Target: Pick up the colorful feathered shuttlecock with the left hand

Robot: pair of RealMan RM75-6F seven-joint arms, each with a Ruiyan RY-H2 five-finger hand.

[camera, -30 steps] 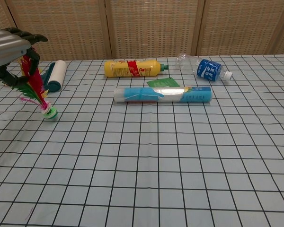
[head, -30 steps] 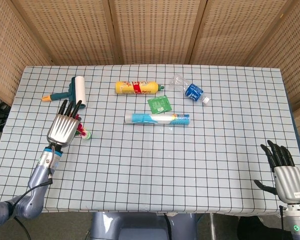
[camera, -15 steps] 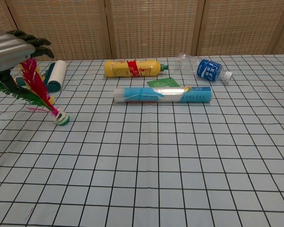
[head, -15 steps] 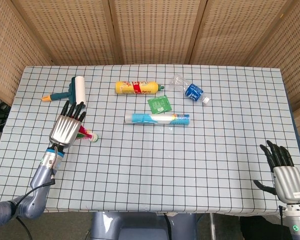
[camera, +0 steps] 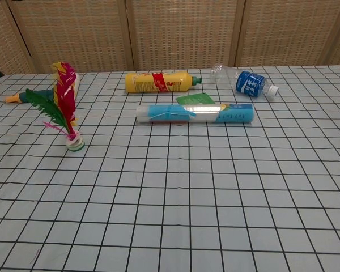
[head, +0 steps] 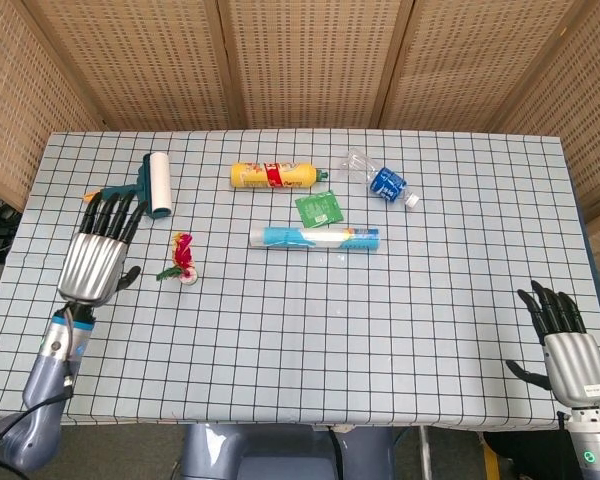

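One light, soft-plumed red-and-green feathered shuttlecock [head: 183, 259] upright on checked tabletop [head: 380, 330], best pinched low near stiff white base by empty, spread-fingered left hand [head: 93, 262].

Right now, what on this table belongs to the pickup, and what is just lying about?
Job: colorful feathered shuttlecock, standing upright and unheld; left hand, fingers spread.
Lying about: white lint roller, yellow bottle, clear plastic bottle, green packet, blue tube.

The tablecloth [head: 310, 330] was patterned with a black grid on pale blue-grey. Red, green and yellow feathers were borne by the shuttlecock [camera: 65, 110]. One bottle [camera: 158, 81] was coloured yellow, banded in red.
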